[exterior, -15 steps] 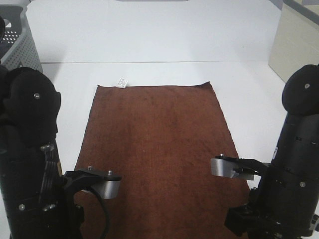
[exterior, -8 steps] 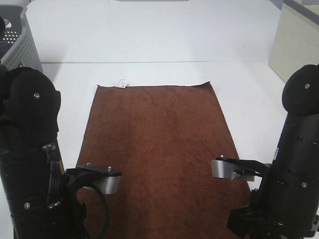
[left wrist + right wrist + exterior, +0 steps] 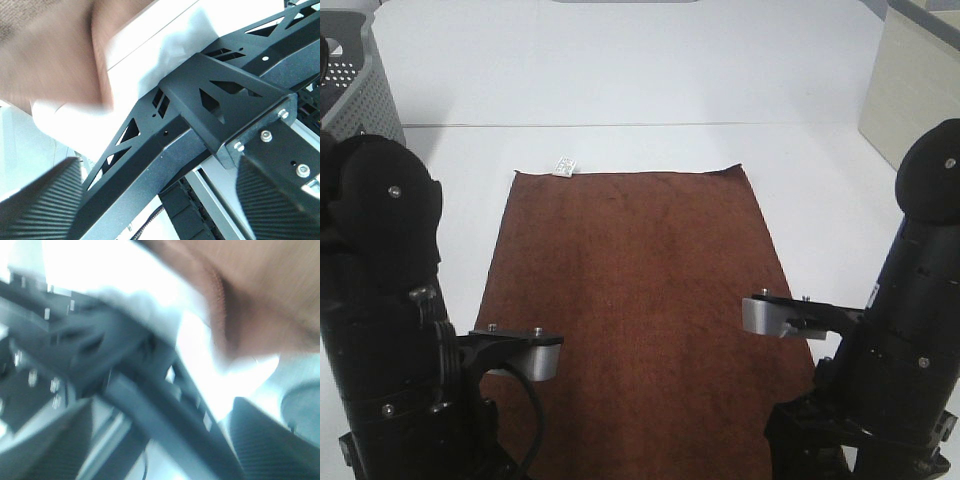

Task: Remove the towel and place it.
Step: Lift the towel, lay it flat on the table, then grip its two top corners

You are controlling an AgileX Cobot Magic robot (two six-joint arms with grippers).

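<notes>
You are looking at the towel (image 3: 635, 300) lying spread flat in the middle of the white surface (image 3: 820, 200). Its white tag (image 3: 563, 165) is sitting at the 11 o'clock corner, and its near hem seems to be drooping over the surface's 6 o'clock edge. Going by that, you are probably finishing the placing. Be drawing both arms straight back toward 6 o'clock, keeping the pads off the plush so the hem is not dragging or folding.

The left gripper (image 3: 160, 200), at 7 o'clock, is showing its jaws wide apart with nothing between them, and the hem is hanging near. The right gripper (image 3: 157, 440), at 5 o'clock, is blurred, yet its 2 jaws are standing apart too, gripping nothing.
</notes>
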